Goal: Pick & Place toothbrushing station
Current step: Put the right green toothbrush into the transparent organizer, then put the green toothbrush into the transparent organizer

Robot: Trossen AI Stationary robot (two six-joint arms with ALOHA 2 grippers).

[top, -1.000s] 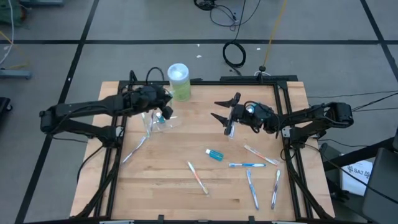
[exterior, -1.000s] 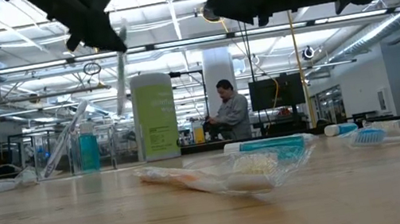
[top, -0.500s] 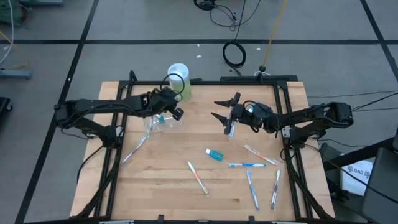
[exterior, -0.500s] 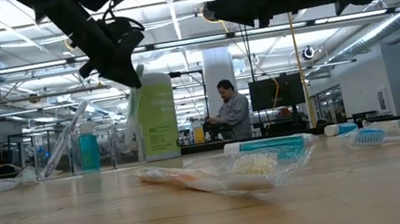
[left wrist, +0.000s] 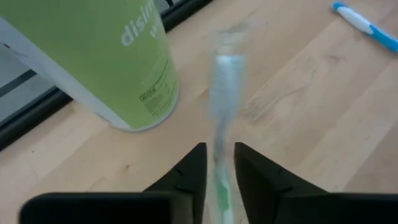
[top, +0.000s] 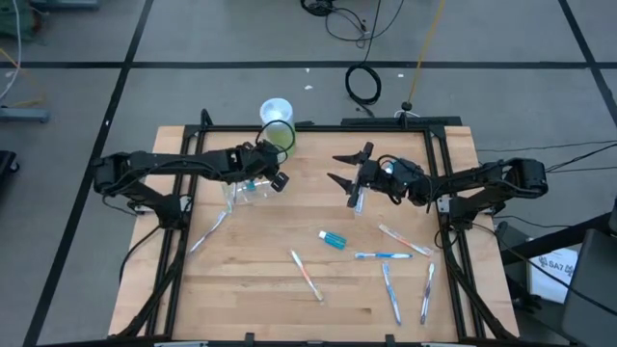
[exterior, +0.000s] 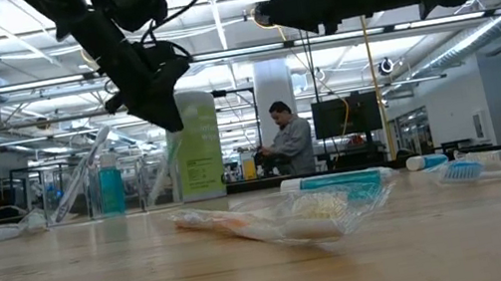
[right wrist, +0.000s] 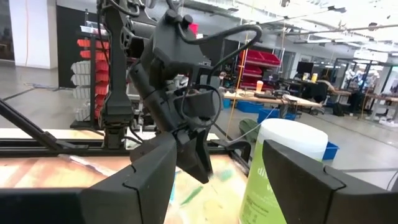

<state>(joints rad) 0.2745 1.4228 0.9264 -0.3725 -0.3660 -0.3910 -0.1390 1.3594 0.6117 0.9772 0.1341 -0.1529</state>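
You can read only part of 1 label: white letters "disin" on the green container (left wrist: 99, 56), cut off by the picture's edge, with smaller print below it that's too fine to make out. The right wrist view catches "di" on it too.

A: Where do the cameras sit?

B: One hangs overhead, looking straight down on the whole table (top: 251, 289). One rests at tabletop height at the 6 o'clock edge, facing level toward 12 and the room beyond.

A: And the wrist ones?

B: The left looks steeply down, very near the green container (left wrist: 106, 56). The right faces across toward 9 o'clock. All four views share that container (right wrist: 280, 168).
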